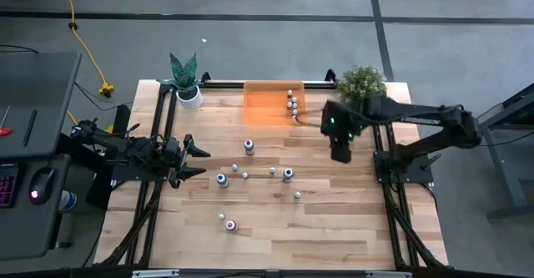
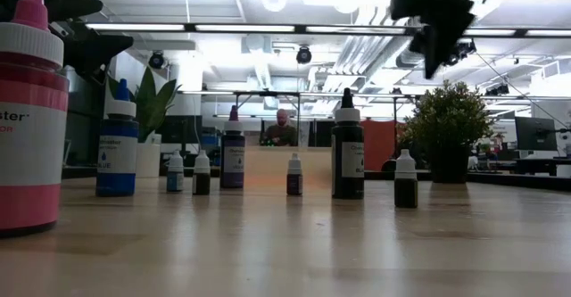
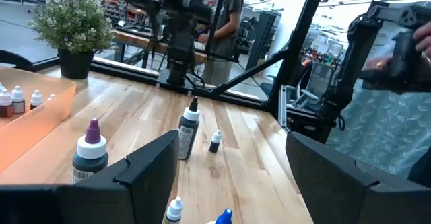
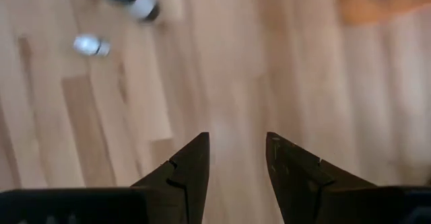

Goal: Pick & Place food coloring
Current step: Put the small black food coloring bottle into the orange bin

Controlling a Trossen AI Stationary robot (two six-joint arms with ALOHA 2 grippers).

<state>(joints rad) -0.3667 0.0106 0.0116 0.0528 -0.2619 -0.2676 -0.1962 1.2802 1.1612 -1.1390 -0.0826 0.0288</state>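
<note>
A pale wooden table (image 1: 334,228) carries the food coloring bottles (image 1: 249,147) scattered upright across its middle, while several more stand inside an orange tray (image 1: 263,103) at the far edge, between two potted plants (image 1: 187,82). The right gripper (image 4: 237,150) hangs above bare wood near the tray, fingers parted and holding nothing. The left gripper (image 1: 196,161) waits at the left side, fingers spread wide. Beyond lies a workshop with ceiling lights and a person (image 2: 282,129) seated.

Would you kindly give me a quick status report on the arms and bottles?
Right gripper open, empty, above bare table. Left gripper open, waiting at left. Some bottles in orange tray, others still scattered. Path clear.
</note>
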